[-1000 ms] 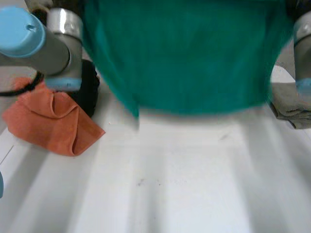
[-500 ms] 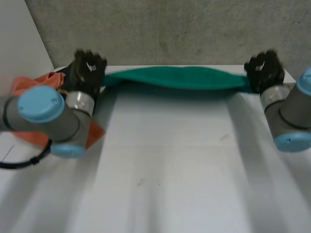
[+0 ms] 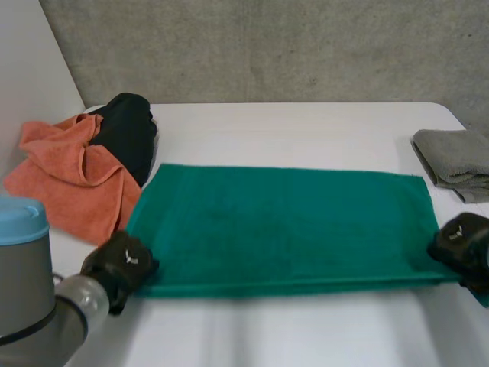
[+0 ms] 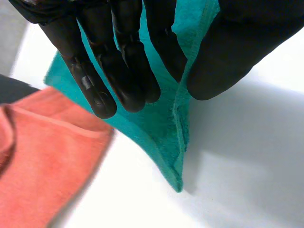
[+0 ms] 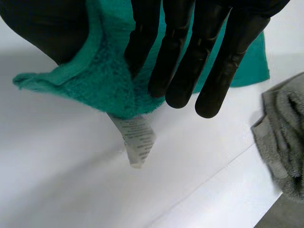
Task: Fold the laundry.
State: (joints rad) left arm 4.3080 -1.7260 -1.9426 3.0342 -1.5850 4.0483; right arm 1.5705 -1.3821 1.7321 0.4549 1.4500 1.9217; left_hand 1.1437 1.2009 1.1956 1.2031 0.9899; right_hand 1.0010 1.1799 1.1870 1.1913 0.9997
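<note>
**Head view, left to right.** At the frame's left edge lies a crumpled orange cloth (image 3: 65,180), with a black cloth (image 3: 128,138) touching its upper right side. At lower left, the left hand (image 3: 122,261) is at the near left corner of the green towel (image 3: 283,225). The towel is spread across the middle of the white table (image 3: 306,329), its near edge held up off it. At the right edge, the right hand (image 3: 462,241) is at the towel's near right corner. A folded grey towel (image 3: 457,160) lies at upper right, apart from the green one. The back of each hand bears a small white mark, too small to read.

**Left wrist view.** The left hand (image 4: 118,57) pinches the green towel's (image 4: 161,128) corner edge between nearly straight fingers and the thumb. The corner tip reaches past the fingertips. The orange cloth (image 4: 42,156) lies beside it.

**Right wrist view.** The right hand (image 5: 190,47) likewise pinches the green towel (image 5: 99,80) between straight fingers and thumb. A white tag (image 5: 135,137) hangs from the corner; its print is illegible. The grey towel (image 5: 285,137) lies near the fingertips.
</note>
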